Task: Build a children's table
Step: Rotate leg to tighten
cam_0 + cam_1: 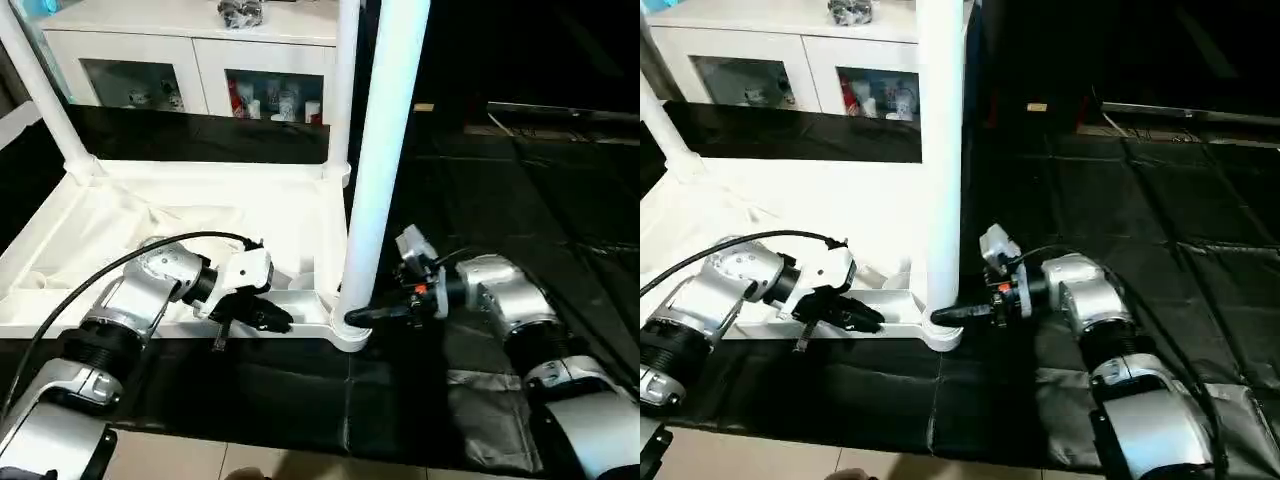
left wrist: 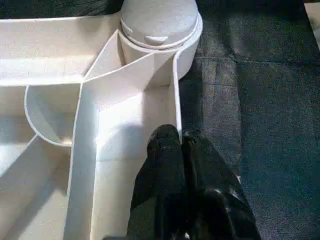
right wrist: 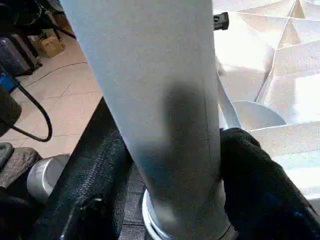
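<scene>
left tool (image 1: 262,318) pinched closed, right tool (image 1: 362,317) straddling

Near leg (image 1: 385,150) cut off by top edge; cabinet (image 1: 200,60) contents too small to tell.

A black mat (image 1: 520,220) covers the surface beneath and beyond the right gripper (image 1: 352,318), creased in a grid. Far past the left gripper (image 1: 268,318) stands a white cabinet (image 1: 190,60) with glass doors, small items behind the panes. In the right wrist view, tan floor (image 3: 60,100) and a black cable (image 3: 37,107) lie beyond the fingers.
</scene>
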Robot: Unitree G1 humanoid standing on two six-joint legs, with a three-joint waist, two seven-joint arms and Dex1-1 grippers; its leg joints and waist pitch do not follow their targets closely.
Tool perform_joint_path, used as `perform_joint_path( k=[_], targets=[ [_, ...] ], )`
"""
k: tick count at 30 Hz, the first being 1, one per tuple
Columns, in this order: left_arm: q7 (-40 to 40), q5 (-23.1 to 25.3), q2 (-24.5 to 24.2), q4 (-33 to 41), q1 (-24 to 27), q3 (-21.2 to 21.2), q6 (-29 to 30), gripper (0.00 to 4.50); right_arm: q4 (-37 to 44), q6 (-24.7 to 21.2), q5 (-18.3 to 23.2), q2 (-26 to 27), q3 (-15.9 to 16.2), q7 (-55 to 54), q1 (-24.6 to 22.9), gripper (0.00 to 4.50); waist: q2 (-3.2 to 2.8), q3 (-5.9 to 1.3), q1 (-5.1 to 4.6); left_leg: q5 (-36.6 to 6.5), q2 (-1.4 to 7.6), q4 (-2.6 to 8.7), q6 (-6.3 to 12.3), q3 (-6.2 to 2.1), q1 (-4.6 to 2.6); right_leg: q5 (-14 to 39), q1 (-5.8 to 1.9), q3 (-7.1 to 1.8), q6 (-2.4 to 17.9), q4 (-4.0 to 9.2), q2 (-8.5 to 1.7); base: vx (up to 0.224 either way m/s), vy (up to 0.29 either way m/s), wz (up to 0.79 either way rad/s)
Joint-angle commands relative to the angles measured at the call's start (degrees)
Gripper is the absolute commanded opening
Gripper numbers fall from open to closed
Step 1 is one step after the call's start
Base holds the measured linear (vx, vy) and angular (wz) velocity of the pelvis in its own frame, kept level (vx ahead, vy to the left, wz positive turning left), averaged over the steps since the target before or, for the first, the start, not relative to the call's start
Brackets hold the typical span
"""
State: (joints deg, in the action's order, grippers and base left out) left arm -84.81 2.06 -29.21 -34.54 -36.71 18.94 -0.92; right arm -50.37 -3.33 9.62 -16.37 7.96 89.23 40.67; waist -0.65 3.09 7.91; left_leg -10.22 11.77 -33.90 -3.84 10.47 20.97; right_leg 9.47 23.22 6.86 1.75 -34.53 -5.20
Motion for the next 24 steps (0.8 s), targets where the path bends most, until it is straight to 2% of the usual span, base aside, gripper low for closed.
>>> perform_joint_path(
  k=[1, 3, 6, 8, 9, 10, 11, 12, 13, 14, 15, 17, 18, 19, 20, 21, 22, 23, 24],
  targets=[
    [-0.8, 1.4, -0.4, -0.1, 1.0, 2.3, 0.7, 0.0, -0.4, 0.4, 0.4, 0.2, 0.3, 1.2, 1.3, 2.24, 0.31, -4.21, -0.21, -10.9, 2.32, 3.87, 2.36, -0.52, -0.78, 15.1, -3.01, -3.6, 12.0, 3.59, -4.27, 0.0, 0.0, 0.0],
    [-0.4, 1.5, -0.3, -0.3, 0.9, 2.2, 0.9, 0.0, -0.5, 0.4, 0.4, 0.3, 0.3, 1.3, 1.3, 2.16, 0.27, -4.19, -0.19, -11.0, 2.31, 3.88, 2.35, -0.53, -0.79, 15.3, -3.01, -3.59, 12.0, 3.61, -4.26, 0.0, 0.0, 0.0],
    [2.9, 1.6, 0.9, -1.8, 0.1, 1.1, 4.0, 0.0, 0.6, -0.8, 1.3, 0.9, -0.5, 0.2, 0.4, 2.09, 0.12, -4.15, -0.3, -11.6, 2.29, 3.88, 2.07, -0.47, -0.89, 15.7, -2.98, -3.61, 12.0, 3.69, -4.12, 0.0, 0.0, 0.0],
    [5.8, 0.7, 2.6, -2.8, -1.0, -0.5, 7.2, 0.0, 2.1, -2.6, 1.7, 1.9, -1.3, -3.4, -0.7, 2.07, 0.23, -3.95, -0.24, -12.3, 2.26, 3.93, 1.82, -0.39, -1.11, 17.3, -2.79, -3.66, 11.7, 4.02, -4.12, 0.0, 0.0, 0.0],
    [7.5, 0.5, 3.5, -3.3, -1.6, -1.1, 8.5, 0.0, 2.9, -2.6, 1.3, 2.5, -1.6, -6.1, -1.5, 2.07, 0.37, -3.7, -0.17, -14.0, 2.14, 3.97, 1.29, -0.39, -1.29, 21.3, -2.69, -3.64, 10.6, 4.54, -4.26, 0.0, 0.0, 0.0],
    [10.1, 0.4, 4.7, -4.1, -2.4, -1.9, 9.6, 0.0, 3.6, -2.7, 0.7, 3.7, -2.0, -10.8, -2.3, 2.05, 0.36, -3.61, -0.14, -14.5, 2.07, 3.98, 1.06, -0.47, -1.32, 23.1, -2.67, -3.58, 10.0, 4.7, -4.31, 0.0, 0.0, 0.0],
    [12.6, 0.4, 5.9, -4.8, -3.2, -2.6, 10.6, 0.0, 4.3, -2.4, 0.0, 5.1, -2.4, -15.6, -3.2, 2.05, 0.18, -3.27, -0.27, -15.8, 1.98, 4.14, 0.2, -0.54, -1.48, 26.3, -2.38, -3.53, 8.6, 5.22, -4.23, 0.0, 0.0, 0.0],
    [16.0, 0.4, 7.5, -5.7, -4.0, -3.5, 11.7, 0.0, 4.7, -1.9, -1.1, 6.7, -2.8, -21.3, -4.1, 2.01, 0.37, -3.11, -0.63, -18.1, 1.67, 4.17, -0.61, -0.87, -1.77, 31.8, -2.41, -3.2, 6.7, 5.77, -4.51, 0.0, 0.0, 0.0],
    [20.0, 0.3, 9.6, -7.0, -5.1, -4.5, 13.3, 0.0, 5.0, -2.5, -2.2, 8.7, -3.0, -27.2, -4.6, 2.0, 0.2, -2.97, -0.83, -19.1, 1.49, 4.09, -0.99, -0.99, -1.85, 34.4, -2.39, -2.92, 5.6, 6.08, -4.5, 0.0, 0.0, 0.0],
    [21.5, 0.2, 10.5, -7.5, -5.6, -4.9, 13.9, 0.0, 5.1, -2.7, -2.6, 9.5, -3.1, -29.6, -4.7, 2.0, 0.19, -2.8, -1.05, -20.4, 1.18, 3.83, -1.46, -1.0, -2.53, 38.9, -1.85, -2.49, 3.3, 7.19, -4.47, -0.05, -0.008, -0.06],
    [24.0, 0.0, 11.9, -8.3, -6.3, -5.5, 14.8, 0.0, 4.7, -3.1, -3.0, 10.9, -3.6, -33.5, -4.5, 1.98, 0.23, -2.76, -1.6, -21.5, 0.91, 3.57, -1.62, -1.18, -2.76, 41.0, -1.77, -1.87, 2.1, 7.77, -4.46, -0.052, 0.002, -0.04],
    [28.1, -0.3, 14.1, -9.6, -7.4, -6.8, 16.0, 0.0, 3.7, -4.8, -3.3, 12.9, -4.6, -39.3, -3.6, 1.95, -0.13, -2.75, -2.2, -23.0, 0.87, 3.51, -1.68, -1.41, -2.97, 41.8, -1.83, -1.12, 1.3, 8.34, -4.36, -0.026, 0.001, -0.02],
    [30.5, -0.7, 15.6, -10.3, -8.1, -7.5, 16.2, 0.0, 2.9, -4.9, -4.3, 14.1, -4.7, -43.5, -2.8, 1.95, -0.29, -2.79, -2.85, -24.5, 0.95, 3.67, -1.33, -1.74, -2.64, 41.0, -2.42, -0.32, 0.4, 8.64, -4.23, 0.0, 0.0, 0.0],
    [32.0, -0.9, 16.6, -10.7, -8.6, -8.0, 16.3, 0.0, 2.5, -4.9, -5.0, 14.8, -4.7, -46.2, -2.3, 1.95, -1.02, -2.66, -3.65, -28.2, 1.46, 3.89, -1.35, -2.13, -3.24, 39.7, -2.42, 0.84, 0.2, 9.23, -4.0, 0.0, 0.0, 0.0],
    [35.7, -1.2, 18.9, -11.9, -9.9, -9.2, 16.8, 0.0, 1.2, -6.4, -5.5, 17.0, -5.5, -52.5, -0.3, 1.95, -1.34, -2.71, -4.71, -31.6, 2.11, 4.56, -1.47, -2.81, -2.53, 36.0, -3.59, 1.71, 0.0, 8.75, -3.78, -0.042, 0.057, -0.11],
    [36.3, -1.2, 19.2, -12.1, -10.1, -9.4, 16.8, 0.0, 0.8, -6.6, -5.4, 17.4, -5.7, -53.5, 0.2, 1.95, -2.06, -2.77, -4.7, -34.0, 2.74, 5.16, -1.67, -3.22, -2.43, 33.9, -4.15, 1.78, 0.3, 8.17, -3.73, -0.041, 0.066, -0.11],
    [37.6, -1.1, 19.8, -12.5, -10.6, -9.7, 16.9, 0.0, 0.3, -6.6, -5.6, 18.2, -6.0, -55.5, 1.0, 1.95, -2.65, -2.46, -4.97, -41.5, 4.58, 7.79, -2.01, -3.99, -1.21, 26.5, -5.57, 1.11, 1.9, 4.42, -2.9, -0.041, 0.066, -0.11],
    [37.8, -1.0, 20.0, -12.6, -10.7, -9.7, 16.9, 0.0, 0.3, -6.6, -5.7, 18.4, -6.0, -56.0, 1.1, 1.95, -3.04, -2.53, -4.53, -44.7, 5.65, 9.39, -2.38, -4.25, -0.44, 20.3, -6.46, -0.06, 3.2, 0.59, -2.55, -0.081, 0.038, -0.03],
    [38.0, -0.8, 20.0, -12.6, -10.9, -9.6, 16.8, 0.0, 0.5, -5.2, -6.7, 18.7, -5.1, -55.5, 1.4, 1.95, -1.5, -1.82, -3.6, -47.6, 4.3, 10.82, -3.35, -2.07, -1.45, 18.7, -4.28, -2.54, 4.9, -1.16, -1.79, 0.0, 0.0, 0.0]
  ],
)
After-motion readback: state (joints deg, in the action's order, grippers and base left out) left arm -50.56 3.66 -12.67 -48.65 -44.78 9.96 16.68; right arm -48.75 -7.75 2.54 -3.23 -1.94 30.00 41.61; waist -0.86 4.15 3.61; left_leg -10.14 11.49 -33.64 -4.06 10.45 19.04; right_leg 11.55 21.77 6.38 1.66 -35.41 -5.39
